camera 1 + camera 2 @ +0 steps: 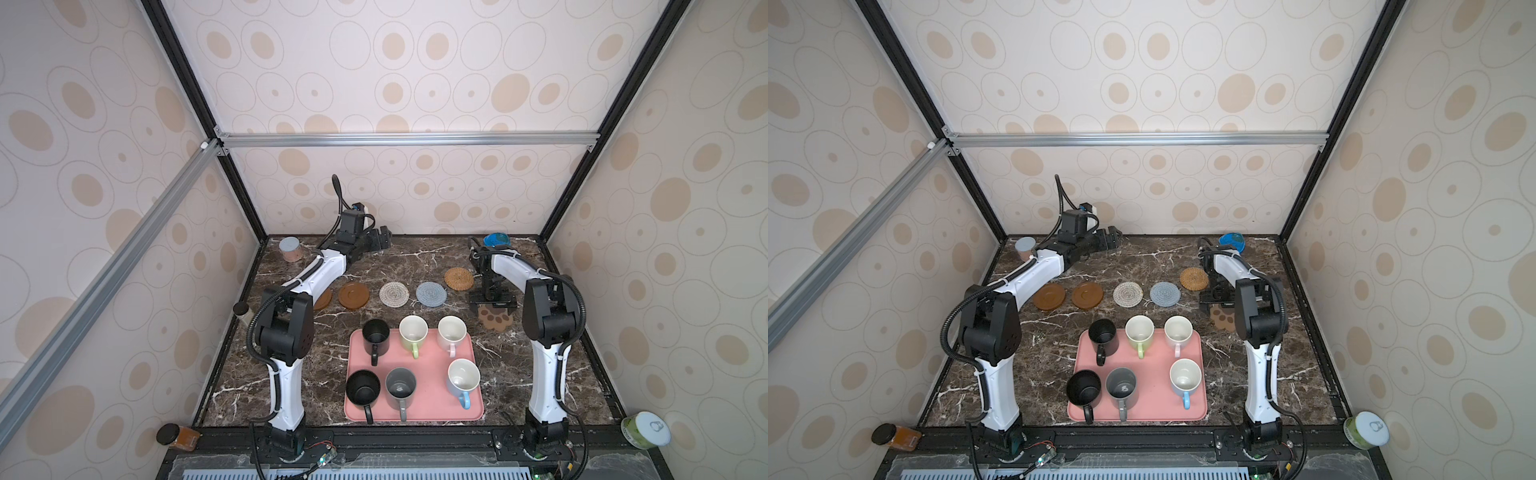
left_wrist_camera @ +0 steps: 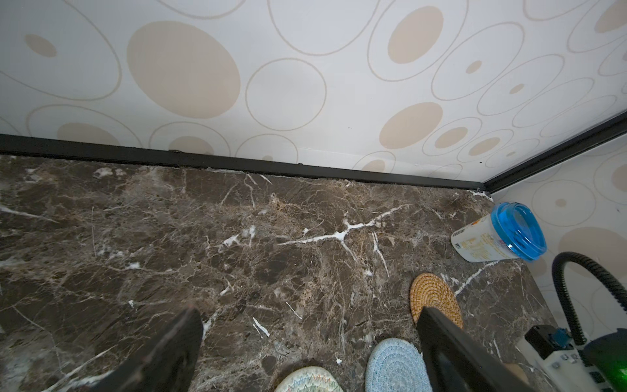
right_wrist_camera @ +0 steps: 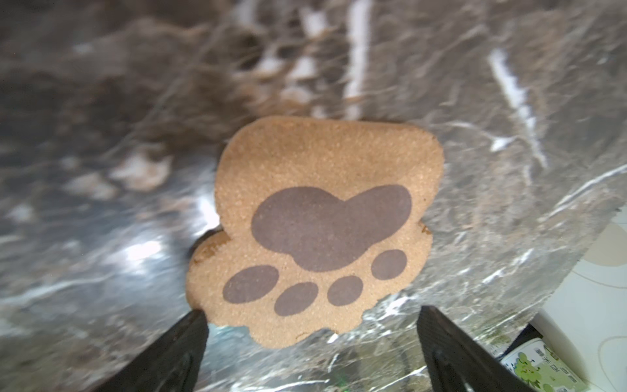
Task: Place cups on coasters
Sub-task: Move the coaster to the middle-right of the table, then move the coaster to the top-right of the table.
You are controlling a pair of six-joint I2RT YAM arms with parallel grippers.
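Several handled cups stand on the pink tray [image 1: 430,365]: black [image 1: 376,334], light green [image 1: 413,331], white-pink [image 1: 452,331], black [image 1: 363,388], grey [image 1: 401,386], white-blue [image 1: 463,377]. Beyond them lies a row of coasters: brown disc [image 1: 353,295], a second one [image 1: 1049,296] partly behind my left arm, whitish woven [image 1: 394,294], blue-grey woven [image 1: 431,294], rattan [image 1: 459,278], paw-shaped [image 3: 315,220]. My left gripper [image 1: 380,239] hangs open and empty near the back wall. My right gripper [image 3: 312,311] is open just above the paw coaster's edge.
A white jar with a blue lid [image 2: 498,234] stands in the back right corner. A pinkish can [image 1: 291,248] stands at the back left. A brown jar [image 1: 178,436] and a green can [image 1: 646,430] sit outside the front corners.
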